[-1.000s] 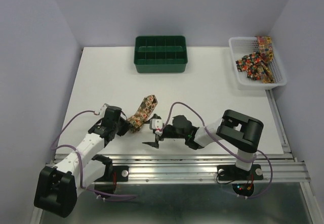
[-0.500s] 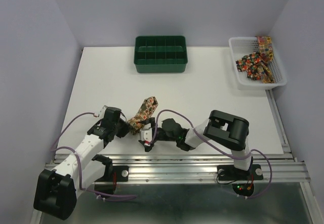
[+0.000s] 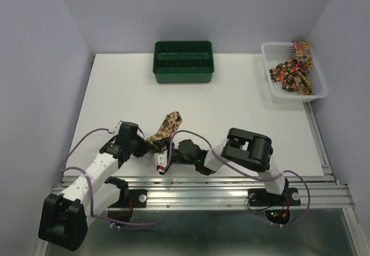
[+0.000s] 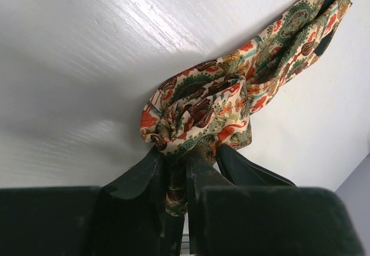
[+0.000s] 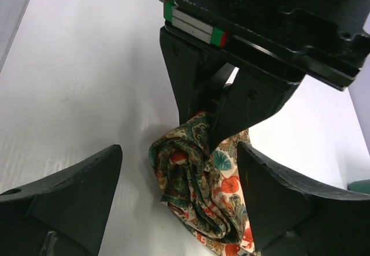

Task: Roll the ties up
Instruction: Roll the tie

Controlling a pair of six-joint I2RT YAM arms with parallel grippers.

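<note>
A printed tie (image 3: 165,126) lies on the white table (image 3: 243,111) near the front, partly rolled at its near end. My left gripper (image 3: 147,145) is shut on that rolled end; in the left wrist view the tie (image 4: 208,106) bunches out from between the fingers (image 4: 139,181). My right gripper (image 3: 157,160) is open, its fingers (image 5: 69,192) standing on either side of the roll (image 5: 199,186) without touching it. The left gripper (image 5: 211,126) shows from the front in the right wrist view. More ties (image 3: 292,71) lie in the white basket (image 3: 272,85).
A green compartment tray (image 3: 184,62) stands at the back centre. The white mesh basket sits at the back right corner. The metal rail (image 3: 231,184) runs along the table's front edge. Walls close in the left, back and right sides.
My right gripper has moved left along the front of the table to the rolled end of the tie. The left gripper has kept its hold; the tie has shifted slightly.
</note>
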